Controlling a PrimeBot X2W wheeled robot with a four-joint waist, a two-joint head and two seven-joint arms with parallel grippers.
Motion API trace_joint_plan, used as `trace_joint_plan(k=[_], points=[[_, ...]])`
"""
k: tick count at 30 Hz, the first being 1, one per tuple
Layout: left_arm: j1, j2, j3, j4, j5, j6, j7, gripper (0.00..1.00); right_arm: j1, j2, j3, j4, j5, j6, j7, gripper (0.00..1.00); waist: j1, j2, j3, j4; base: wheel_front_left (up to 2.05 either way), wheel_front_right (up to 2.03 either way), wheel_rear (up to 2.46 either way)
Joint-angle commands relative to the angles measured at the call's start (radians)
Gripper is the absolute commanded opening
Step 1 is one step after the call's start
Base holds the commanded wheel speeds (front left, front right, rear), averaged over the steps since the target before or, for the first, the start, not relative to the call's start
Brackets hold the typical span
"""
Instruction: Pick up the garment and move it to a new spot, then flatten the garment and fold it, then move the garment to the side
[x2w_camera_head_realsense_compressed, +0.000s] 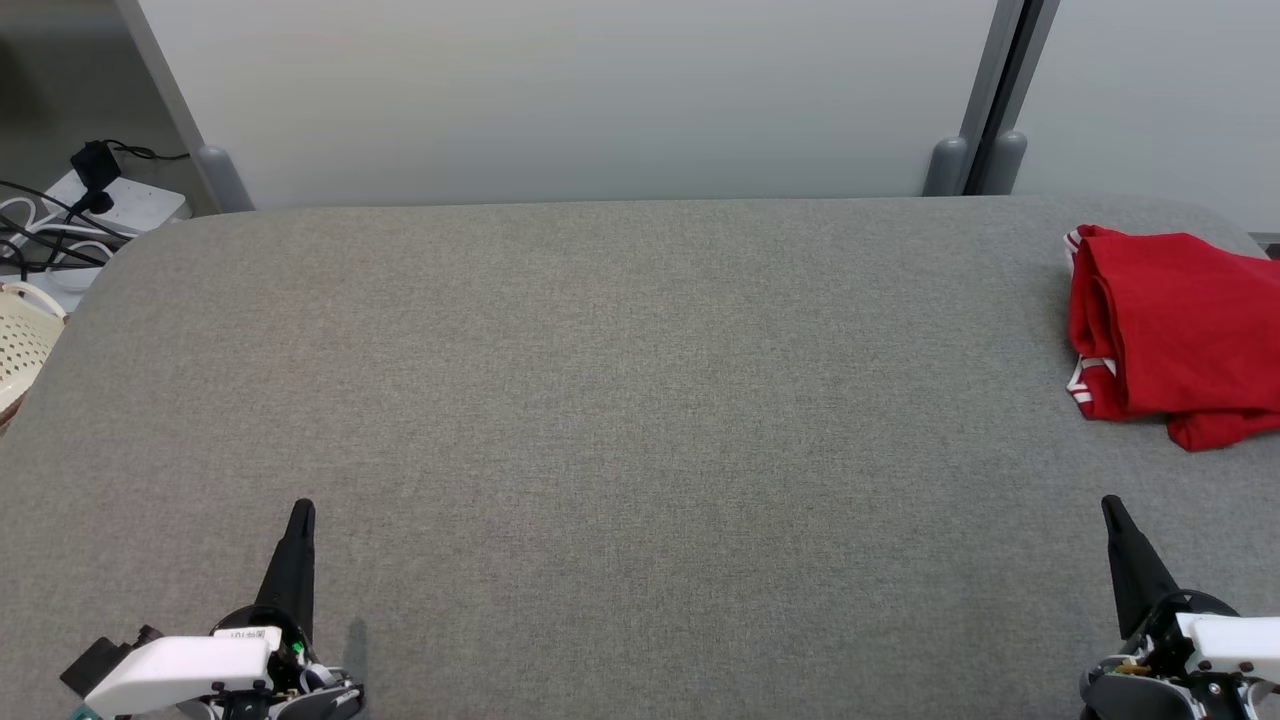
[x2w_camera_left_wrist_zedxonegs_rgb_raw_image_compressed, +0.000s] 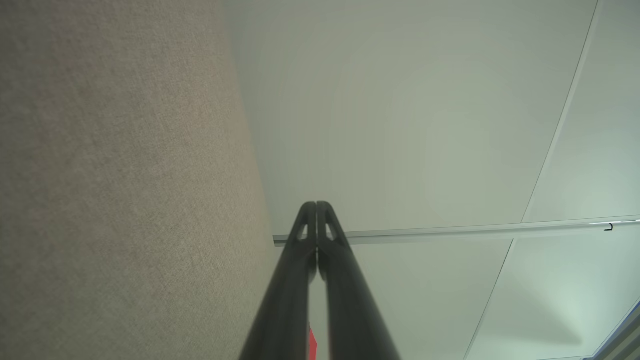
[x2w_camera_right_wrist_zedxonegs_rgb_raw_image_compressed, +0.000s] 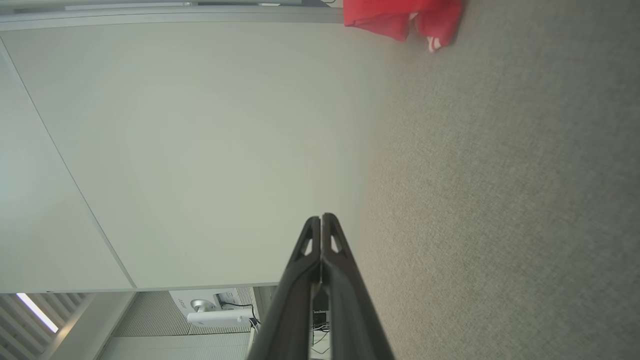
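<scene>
The red garment (x2w_camera_head_realsense_compressed: 1180, 335) lies at the desk's (x2w_camera_head_realsense_compressed: 640, 400) right edge, near the far corner. The left gripper (x2w_camera_head_realsense_compressed: 299, 522) and right gripper (x2w_camera_head_realsense_compressed: 1114, 518) hover by the near edge, fingers closed on nothing.

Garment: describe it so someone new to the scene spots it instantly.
A grey fabric-topped table spans the head view. Near its far right corner, beyond the right pincer, lies the garment, folded in a compact bundle. It is bright red with white-striped trim, against plain grey all round.

left gripper (x2w_camera_head_realsense_compressed: 301, 508) closed (fingers pressed together) | right gripper (x2w_camera_head_realsense_compressed: 1110, 503) closed, empty
</scene>
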Motion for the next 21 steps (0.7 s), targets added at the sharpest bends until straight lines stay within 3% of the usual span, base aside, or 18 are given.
trace_joint_plan(k=[1, 21], points=[[-0.057, 0.016, 0.033, -0.023, -0.005, -0.008, 0.006, 0.00, -0.043, -0.012, 0.018, -0.026, -0.003, 0.001, 0.010, 0.00, 0.0000, -0.0001, 0.000, 0.000, 0.00, 0.00, 0.00], [-0.057, 0.016, 0.033, -0.023, -0.005, -0.008, 0.006, 0.00, -0.044, -0.010, 0.015, -0.025, -0.006, 0.001, 0.012, 0.00, 0.0000, -0.0001, 0.000, 0.000, 0.00, 0.00, 0.00]])
